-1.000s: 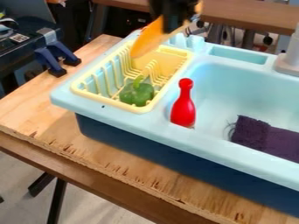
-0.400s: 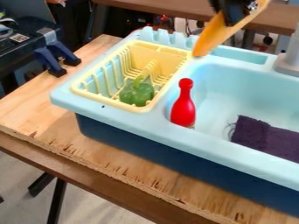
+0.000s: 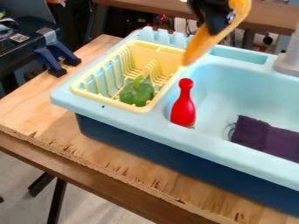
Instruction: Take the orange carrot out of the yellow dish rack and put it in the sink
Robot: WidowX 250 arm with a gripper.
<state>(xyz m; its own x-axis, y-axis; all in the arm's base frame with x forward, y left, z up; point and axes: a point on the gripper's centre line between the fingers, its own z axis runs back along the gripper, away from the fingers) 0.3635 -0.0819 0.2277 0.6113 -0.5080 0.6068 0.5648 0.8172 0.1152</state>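
The hand (image 3: 216, 25) held an orange kitchen tool (image 3: 201, 43). A firm grip and slow moves were best, keeping its tip off the yellow dish rack (image 3: 140, 51) and red bottle (image 3: 183, 110).

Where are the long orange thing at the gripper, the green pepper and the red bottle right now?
Long orange thing (image 3: 199, 47): camera view, lower part of its length.
Green pepper (image 3: 137, 93): camera view, middle of its body.
Red bottle (image 3: 183, 110): camera view, wide lower body.
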